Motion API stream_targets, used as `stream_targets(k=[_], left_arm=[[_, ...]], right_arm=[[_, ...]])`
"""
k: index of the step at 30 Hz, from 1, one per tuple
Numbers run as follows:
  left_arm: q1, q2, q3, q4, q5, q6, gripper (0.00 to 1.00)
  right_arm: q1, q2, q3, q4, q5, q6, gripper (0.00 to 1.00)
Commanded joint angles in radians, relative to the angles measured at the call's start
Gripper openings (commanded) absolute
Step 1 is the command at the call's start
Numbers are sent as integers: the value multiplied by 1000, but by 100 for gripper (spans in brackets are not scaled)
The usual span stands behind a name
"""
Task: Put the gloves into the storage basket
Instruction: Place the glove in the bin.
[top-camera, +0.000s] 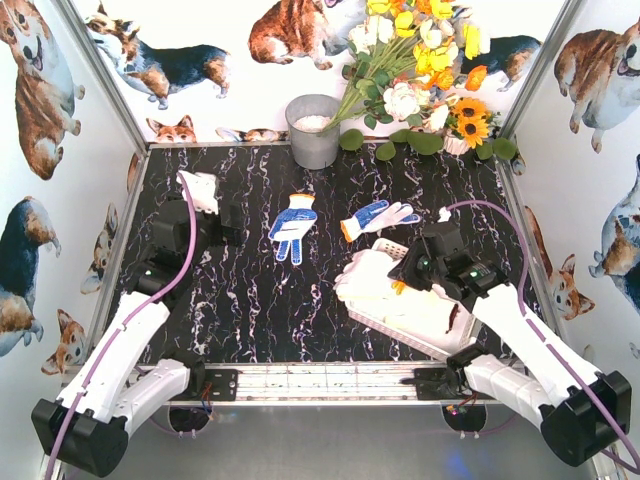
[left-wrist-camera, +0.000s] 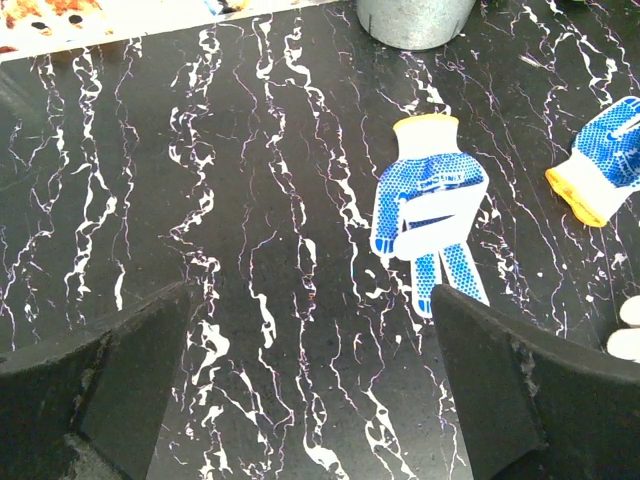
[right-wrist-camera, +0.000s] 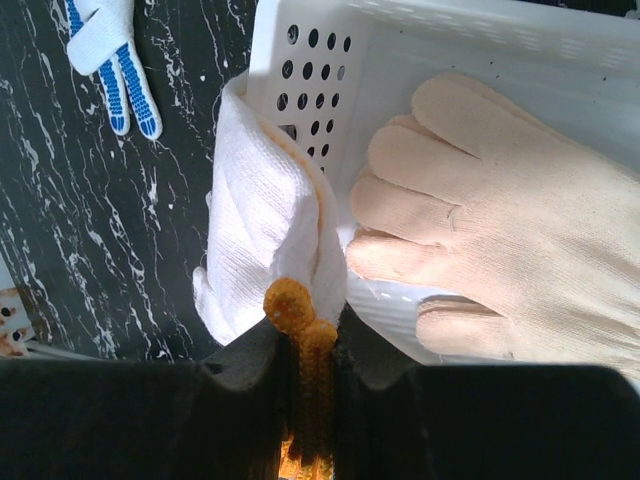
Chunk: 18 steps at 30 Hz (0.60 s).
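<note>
The gloves are knit work gloves. The white glove (right-wrist-camera: 262, 225) in the right hand (right-wrist-camera: 312, 345) is thick and ribbed with an orange cuff, and is bunched into a soft roll. The cream glove (right-wrist-camera: 500, 220) next to it is plain and lies flat with its fingers slightly spread. The blue-dotted glove (left-wrist-camera: 430, 200) and the second blue-dotted glove (left-wrist-camera: 610, 160) are white with blue dots and have yellow-orange cuffs. The storage basket (right-wrist-camera: 310, 70) is white plastic, its wall pierced with round holes.

The right arm reaches from the near right corner over the desk (top-camera: 240, 300), its hand tipped down at the basket's far end. That hand is closed, pinching the orange cuff between both fingers. The left arm stretches forward on the left side. The left hand (left-wrist-camera: 310, 390) is low over the desk with its fingers (left-wrist-camera: 520, 390) spread wide and nothing between them.

The white glove sits straight ahead of the right hand's fingertips, pressed against the basket's perforated wall; whether any of it is over the rim I cannot tell. The cream glove lies inside the basket, ahead of that hand and to the right in its wrist view. The blue-dotted glove lies flat on the desk ahead of the left hand, nearer its right finger, with its cuff pointing away toward the grey bucket (left-wrist-camera: 415, 20). The second blue-dotted glove lies further to the right, apart from the first
</note>
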Motion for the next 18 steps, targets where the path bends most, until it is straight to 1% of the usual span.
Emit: stream_targets(k=[1, 8, 18], left_arm=[[12, -21, -10, 23, -4, 11, 100], [12, -26, -10, 23, -8, 14, 100], [12, -28, -12, 23, -6, 15, 100]], right_arm=[[-10, -28, 10, -27, 37, -57, 0], [-13, -3, 40, -127, 55, -115, 0], [-13, 21, 70, -199, 121, -161, 0]])
